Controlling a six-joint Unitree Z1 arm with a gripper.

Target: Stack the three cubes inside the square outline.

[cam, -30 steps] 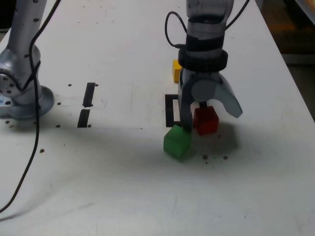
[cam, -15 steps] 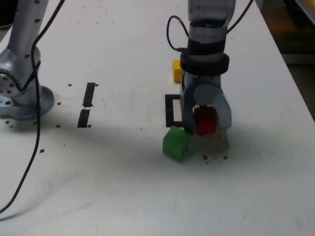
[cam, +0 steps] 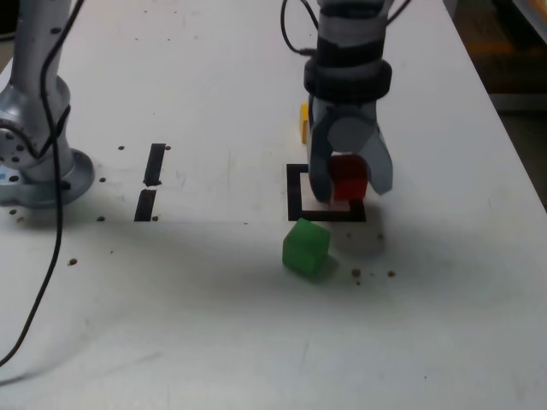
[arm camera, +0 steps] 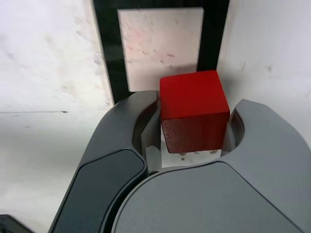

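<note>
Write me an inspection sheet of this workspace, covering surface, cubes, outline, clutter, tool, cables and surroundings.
Surface: white table, dark specks and faint marks.
Red cube: gripped between the jaws.
Green cube: on the table, just outside the outline.
Yellow cube: partly hidden behind the tool.
Square outline: black tape, partly hidden.
Clutter: nothing seen, beyond two short tape strips.
Tool: shut on the red cube.
Cables: black cable, exterior view's left.
Surroundings: dark area beyond the table's edge.
</note>
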